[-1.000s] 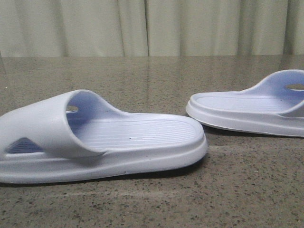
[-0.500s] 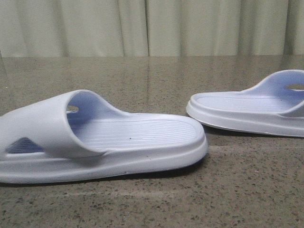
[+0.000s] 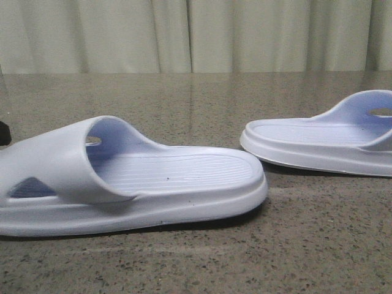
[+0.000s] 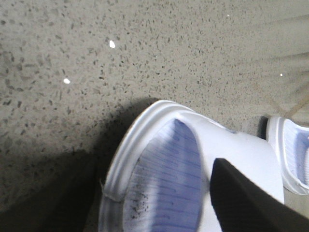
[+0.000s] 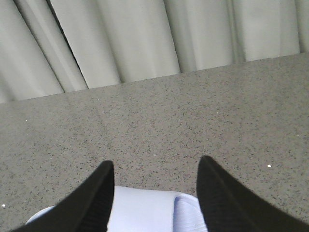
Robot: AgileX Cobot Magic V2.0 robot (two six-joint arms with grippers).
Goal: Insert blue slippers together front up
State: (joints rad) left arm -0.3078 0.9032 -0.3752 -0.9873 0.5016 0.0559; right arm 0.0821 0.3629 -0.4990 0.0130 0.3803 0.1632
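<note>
The table (image 3: 196,98), a speckled grey stone surface, is filling the scene, with a pale curtain (image 3: 196,33) hanging behind its far edge. Two blue slippers are lying on it soles down and apart from each other. The near slipper (image 3: 131,177) is sitting at front left, its strap at the left end and its ribbed footbed running right. The far slipper (image 3: 318,138) is sitting further back on the right, strap at the right end, partly cut off by the frame edge.

The right gripper (image 5: 154,193) is hovering over a slipper (image 5: 145,210) with its two black fingers (image 5: 94,200) spread wide, gripping nothing.

The left gripper is showing two dark fingers (image 4: 251,203), spread apart at the toe end of a slipper (image 4: 183,174)
</note>
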